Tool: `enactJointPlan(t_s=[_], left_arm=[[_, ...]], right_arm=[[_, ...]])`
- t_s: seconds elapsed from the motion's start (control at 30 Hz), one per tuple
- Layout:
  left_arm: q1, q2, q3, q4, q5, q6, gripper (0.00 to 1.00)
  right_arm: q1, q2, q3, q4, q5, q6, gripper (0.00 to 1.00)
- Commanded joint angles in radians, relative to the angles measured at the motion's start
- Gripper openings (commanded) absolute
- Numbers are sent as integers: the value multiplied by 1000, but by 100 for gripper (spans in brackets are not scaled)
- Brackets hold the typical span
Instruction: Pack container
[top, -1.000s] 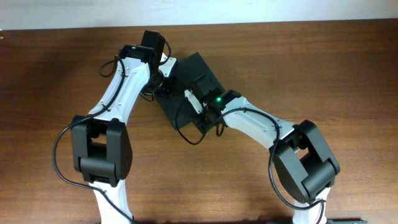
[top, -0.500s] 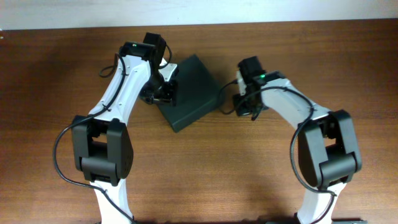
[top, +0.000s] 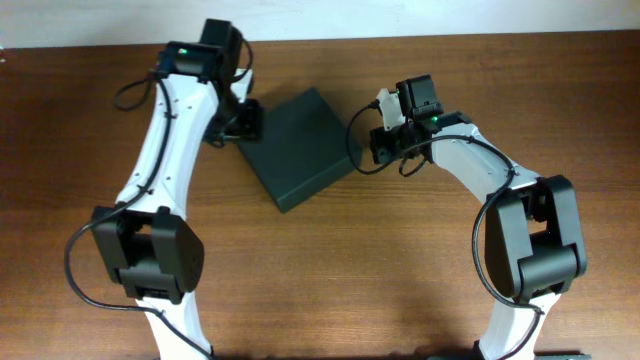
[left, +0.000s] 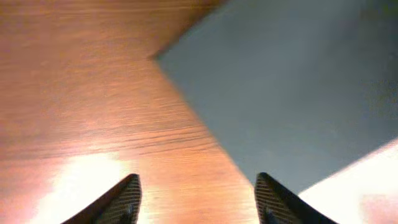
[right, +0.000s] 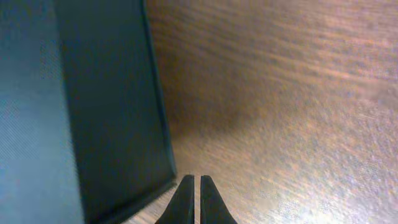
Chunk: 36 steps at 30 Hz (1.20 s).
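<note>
The container (top: 298, 148) is a dark green-black box lying closed and turned at an angle in the middle of the table. My left gripper (top: 246, 120) hangs just off its upper left edge. In the left wrist view the left gripper (left: 198, 202) is open over bare wood, with nothing between its fingers, and a corner of the container (left: 286, 93) lies ahead to the right. My right gripper (top: 376, 148) sits just off the box's right corner. In the right wrist view the right gripper (right: 194, 202) is shut and empty, with the container's side wall (right: 106, 106) to its left.
A brown wooden table (top: 420, 280) carries the box and nothing else that shows. A pale wall strip (top: 400, 15) runs along the table's far edge. Cables loop off both arms near the box.
The right arm has lifted off the container's top and swung to its right side. The left gripper has opened and drawn back up and left from the box.
</note>
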Motion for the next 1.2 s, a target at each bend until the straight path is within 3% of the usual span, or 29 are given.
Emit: enactJointPlan(t_s=[0.0, 0.2, 0.4, 0.57, 0.9, 1.17], left_arm=[[53, -18, -14, -5, -81, -21, 46], [130, -14, -53, 2, -104, -20, 2], [147, -11, -203, 106, -79, -19, 2], [146, -11, -302, 248, 52, 19, 2], [146, -3, -347, 486, 154, 18, 2], [146, 58, -347, 504, 194, 17, 2]], right_arm=[[-8, -16, 4, 18, -41, -10, 4], [-8, -16, 4, 17, -126, -10, 4], [-8, -16, 4, -13, -147, -10, 4], [-7, -16, 4, -59, -163, -10, 4], [-7, -16, 4, -121, -266, -33, 4], [-11, -16, 4, -110, -166, -32, 4]])
